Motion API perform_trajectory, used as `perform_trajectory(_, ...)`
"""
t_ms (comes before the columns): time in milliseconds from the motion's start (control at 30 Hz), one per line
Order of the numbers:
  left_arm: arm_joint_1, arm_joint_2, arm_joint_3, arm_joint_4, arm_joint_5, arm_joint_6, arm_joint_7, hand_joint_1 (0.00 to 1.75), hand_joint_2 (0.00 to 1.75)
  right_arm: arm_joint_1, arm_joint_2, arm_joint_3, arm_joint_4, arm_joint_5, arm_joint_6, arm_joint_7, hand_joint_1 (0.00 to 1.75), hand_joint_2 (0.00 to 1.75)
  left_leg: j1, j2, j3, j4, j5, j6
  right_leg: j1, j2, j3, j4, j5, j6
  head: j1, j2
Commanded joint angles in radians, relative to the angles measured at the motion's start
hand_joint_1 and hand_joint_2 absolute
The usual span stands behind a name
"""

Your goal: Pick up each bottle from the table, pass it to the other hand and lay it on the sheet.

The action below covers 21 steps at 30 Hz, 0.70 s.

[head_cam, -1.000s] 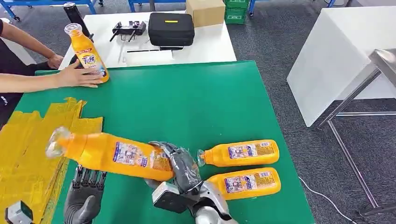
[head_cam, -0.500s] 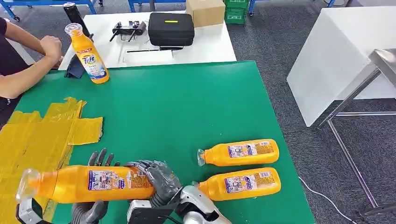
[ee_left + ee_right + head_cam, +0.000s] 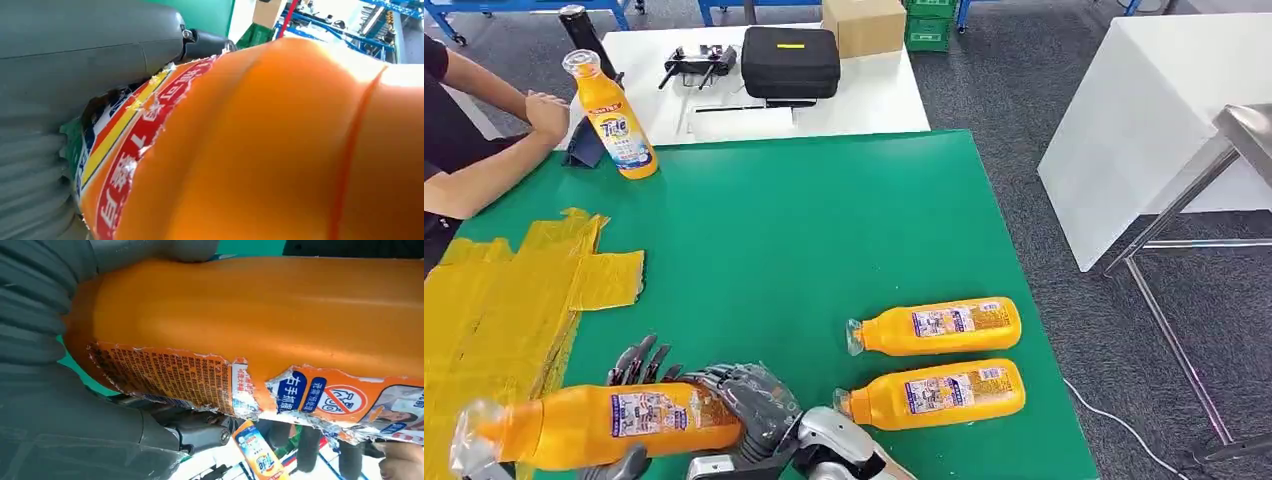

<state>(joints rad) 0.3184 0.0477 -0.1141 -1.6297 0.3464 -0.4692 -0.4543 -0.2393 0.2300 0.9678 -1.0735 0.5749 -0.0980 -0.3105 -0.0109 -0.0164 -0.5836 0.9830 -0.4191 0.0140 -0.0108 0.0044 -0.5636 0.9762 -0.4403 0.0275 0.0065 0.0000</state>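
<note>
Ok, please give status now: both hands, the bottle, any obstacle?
Right hand grips held bottle at base. Left hand behind it, fingers spread, grip unclear. Yellow sheet alongside, nothing blocking.

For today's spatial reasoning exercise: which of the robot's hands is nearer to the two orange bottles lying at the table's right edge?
Right. The right hand grips the held bottle's base, just beside the lying bottles; the left hand is farther off, behind the held bottle's middle.

A green table is taking up the near middle. A white table is standing just beyond it, another white table to the right over grey carpet. Blue racks are lining the far edge.
</note>
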Motion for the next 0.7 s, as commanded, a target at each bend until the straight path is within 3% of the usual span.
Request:
perform_trajectory(33, -0.052, -0.019, 0.007, 0.046, -0.029, -0.007, -0.011, 1.75, 1.75, 0.023, -0.045, 0.046, 0.023, 0.014, 0.015, -0.001, 1.66, 1.75, 0.002, -0.003, 0.003, -0.001, 0.000, -0.002, 0.002, -0.004, 0.005, -0.002, -0.001, -0.001, 0.000, 0.000)
perform_trajectory(233, -0.049, -0.034, 0.022, 0.033, -0.062, 0.000, -0.029, 1.75, 1.75, 0.048, -0.056, 0.005, -0.018, 0.012, -0.004, 0.011, 1.66, 1.75, 0.001, -0.002, 0.002, -0.001, 0.000, -0.001, 0.001, -0.004, 0.003, -0.002, 0.000, 0.000, 0.000, 0.000)
perform_trajectory(267, -0.047, -0.035, 0.022, 0.029, -0.065, -0.002, -0.030, 1.75, 1.75, 0.049, -0.061, 0.003, -0.027, 0.012, -0.001, 0.011, 1.55, 1.75, 0.001, -0.003, 0.002, -0.001, 0.000, -0.001, 0.001, -0.004, 0.004, -0.002, 0.000, 0.000, 0.000, 0.000)
perform_trajectory(300, -0.046, -0.041, 0.029, 0.024, -0.089, 0.010, -0.039, 1.75, 1.75, 0.058, -0.063, -0.013, -0.041, 0.013, -0.011, 0.017, 1.03, 1.75, 0.001, -0.003, 0.001, -0.001, 0.000, -0.001, 0.001, -0.004, 0.003, -0.002, -0.001, 0.000, 0.000, 0.000)
perform_trajectory(333, -0.045, -0.057, 0.052, -0.002, -0.219, 0.095, -0.081, 1.75, 1.75, 0.074, -0.069, -0.043, -0.074, 0.033, -0.062, 0.029, 0.21, 1.75, 0.002, -0.003, 0.002, 0.000, 0.000, -0.002, 0.002, -0.005, 0.005, -0.002, -0.001, -0.001, 0.000, 0.000)
perform_trajectory(367, -0.048, -0.064, 0.054, -0.012, -0.226, 0.093, -0.075, 1.75, 1.75, 0.080, -0.081, -0.052, -0.107, 0.036, -0.055, 0.035, 0.21, 1.75, 0.001, -0.003, 0.001, 0.000, 0.000, -0.001, 0.001, -0.004, 0.003, -0.002, -0.001, 0.000, 0.000, 0.000)
perform_trajectory(400, -0.052, -0.066, 0.059, -0.020, -0.227, 0.090, -0.064, 1.75, 1.75, 0.083, -0.089, -0.059, -0.129, 0.038, -0.043, 0.044, 0.03, 1.75, 0.001, -0.003, 0.000, 0.000, 0.000, -0.001, 0.001, -0.004, 0.002, -0.001, -0.001, 0.000, 0.000, 0.000)
perform_trajectory(467, -0.055, -0.094, 0.105, -0.052, -0.426, 0.266, -0.099, 1.75, 1.75, 0.115, -0.093, -0.106, -0.183, 0.051, -0.071, 0.058, 0.00, 1.75, 0.001, -0.003, 0.000, 0.001, 0.000, -0.001, 0.001, -0.004, 0.002, -0.001, 0.000, 0.000, 0.000, 0.000)
perform_trajectory(500, -0.065, -0.116, 0.138, -0.071, -0.526, 0.347, -0.102, 1.75, 1.75, 0.134, -0.126, -0.123, -0.245, 0.069, -0.071, 0.085, 0.00, 0.00, 0.000, -0.002, -0.001, 0.001, 0.000, -0.001, 0.000, -0.003, 0.001, 0.000, 0.000, 0.000, 0.000, 0.000)
perform_trajectory(567, -0.085, -0.140, 0.204, -0.094, -0.721, 0.520, -0.111, 1.75, 1.75, 0.168, -0.190, -0.156, -0.339, 0.065, -0.084, 0.091, 0.00, 0.00, 0.003, -0.002, 0.000, 0.003, -0.002, -0.002, 0.003, -0.004, 0.004, 0.000, -0.002, -0.001, 0.000, 0.000)
perform_trajectory(600, -0.088, -0.138, 0.226, -0.100, -0.721, 0.509, -0.106, 1.75, 1.75, 0.186, -0.209, -0.170, -0.380, 0.069, -0.074, 0.099, 0.00, 0.00, 0.001, -0.004, -0.001, 0.001, 0.000, -0.001, 0.001, -0.005, 0.002, -0.001, 0.000, 0.000, 0.000, 0.000)
perform_trajectory(667, -0.097, -0.151, 0.293, -0.094, -0.943, 0.725, -0.102, 1.75, 1.75, 0.233, -0.246, -0.203, -0.457, 0.083, -0.083, 0.098, 0.00, 0.00, 0.001, -0.005, 0.000, 0.001, 0.000, -0.001, 0.001, -0.006, 0.003, -0.001, -0.001, 0.000, 0.000, 0.000)
perform_trajectory(700, -0.096, -0.144, 0.308, -0.092, -0.939, 0.726, -0.106, 1.75, 1.75, 0.245, -0.257, -0.210, -0.479, 0.090, -0.080, 0.097, 0.00, 0.00, 0.001, -0.005, 0.000, 0.001, 0.000, -0.001, 0.001, -0.005, 0.003, -0.001, -0.001, 0.000, 0.000, 0.000)
